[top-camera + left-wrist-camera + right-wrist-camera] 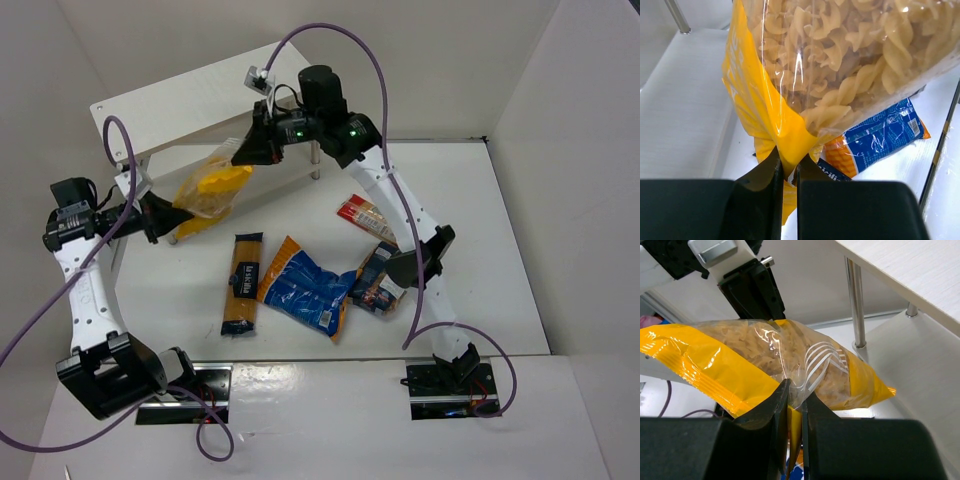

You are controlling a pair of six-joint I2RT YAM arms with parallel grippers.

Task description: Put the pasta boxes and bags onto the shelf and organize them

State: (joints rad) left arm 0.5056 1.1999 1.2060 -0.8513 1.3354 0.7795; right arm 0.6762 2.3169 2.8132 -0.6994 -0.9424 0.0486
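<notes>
The yellow-and-clear bag of short pasta (pixel 790 75) is glossy plastic film, part transparent and part opaque yellow, creased and catching glare. The blue crinkly bag (pixel 305 288) is shiny, wrinkled film too. The shelf (pixel 190 100) has matt white boards with a faint wood grain, and its legs (pixel 856 305) are smooth, bright metal. The table (pixel 470 240) looks matt white.
</notes>
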